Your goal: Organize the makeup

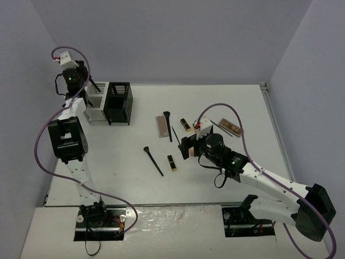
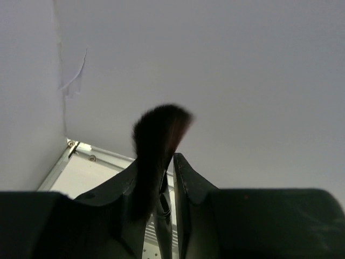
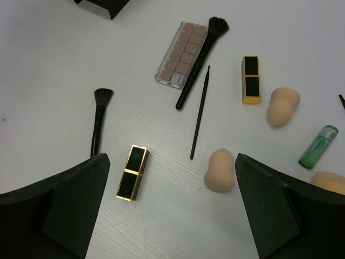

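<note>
Left wrist view: left claw (image 2: 156, 161) points up at the wall, its fingers (image 2: 186, 178) close together with a fluffy brush (image 2: 156, 140) between them, bristles above the tips.
Left grip: the brush head leans on one finger and a sliver of light shows beside the other. Cannot tell whether the pads press it.
Left claw from above: at the far left corner of the desk (image 1: 108, 162), just beside the white bin (image 1: 96, 105). The brush handle slants toward that bin. The black bin (image 1: 118, 102) touches the white one on its right.
Right claw (image 3: 171, 159): jaws wide apart, nothing between them, hovering over the middle of the desk.
Under right claw: near lipstick (image 3: 131, 172) lies by the finger at the view's left and near sponge (image 3: 220, 171) by the other finger. Thin brush (image 3: 199, 113) lies between them, a little farther out.
Farther out: pink palette (image 3: 182, 53) with the long brush (image 3: 197, 62) lying along its edge. Far lipstick (image 3: 250, 79) is near the far sponge (image 3: 282, 106).
View edges: green tube (image 3: 318, 146) beside a third sponge (image 3: 330, 182) that is partly hidden by a finger. Short brush (image 3: 98, 118) has its handle end behind the other finger.
Right side of desk: second palette (image 1: 230, 127), seen from above, past the right arm's wrist.
</note>
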Robot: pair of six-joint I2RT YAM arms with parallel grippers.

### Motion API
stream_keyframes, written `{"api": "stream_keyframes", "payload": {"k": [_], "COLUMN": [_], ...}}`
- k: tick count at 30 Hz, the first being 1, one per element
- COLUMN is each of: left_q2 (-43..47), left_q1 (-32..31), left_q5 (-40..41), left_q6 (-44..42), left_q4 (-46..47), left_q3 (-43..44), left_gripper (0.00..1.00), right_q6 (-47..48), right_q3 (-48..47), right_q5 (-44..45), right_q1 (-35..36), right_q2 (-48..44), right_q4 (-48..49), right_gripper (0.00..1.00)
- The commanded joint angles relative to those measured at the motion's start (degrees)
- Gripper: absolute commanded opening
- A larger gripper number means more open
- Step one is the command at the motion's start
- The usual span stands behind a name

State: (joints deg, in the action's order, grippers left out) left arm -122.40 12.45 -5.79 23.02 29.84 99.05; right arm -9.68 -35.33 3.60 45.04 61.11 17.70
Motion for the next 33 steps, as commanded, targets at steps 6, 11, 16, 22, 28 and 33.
{"api": "stream_keyframes", "payload": {"k": [6, 11, 16, 22, 28, 33], "left_q2": [5.44, 14.49, 26.07, 43.8, 60.14, 72.67], "left_q1": [0.56, 0.56, -0.45, -10.91, -16.2, -16.58], "left_q5": [-1.08, 0.81, 1.09, 7.25, 4.76, 2.86], "left_q6": [0.24, 0.66, 1.7, -4.21, 2.06, -0.23], "left_q4": [5.26, 1.47, -11.6, -34.68, -46.01, -53.13], "left_q3": [-1.54, -5.77, -7.05, -11.69, -26.41, -36.38], "left_gripper": [0.6, 0.69, 0.81, 0.97, 0.97, 0.97], "right_q6": [-1.11, -3.39, -6.98, -8.76, -5.67, -1.95], "right_q3": [-1.45, -5.98, -9.78, -13.13, -19.9, -22.18], "right_q5": [4.09, 15.17, 11.8, 9.49, 5.79, -0.19], "right_q1": [0.14, -1.03, -10.57, -20.6, -27.5, -34.55], "right_q2": [-1.18, 0.58, 4.85, 13.25, 22.89, 29.86], "right_q4": [-0.38, -9.42, -15.06, -15.59, -15.87, -16.56], "right_gripper": [1.0, 0.95, 0.84, 0.7, 0.59, 0.54]}}
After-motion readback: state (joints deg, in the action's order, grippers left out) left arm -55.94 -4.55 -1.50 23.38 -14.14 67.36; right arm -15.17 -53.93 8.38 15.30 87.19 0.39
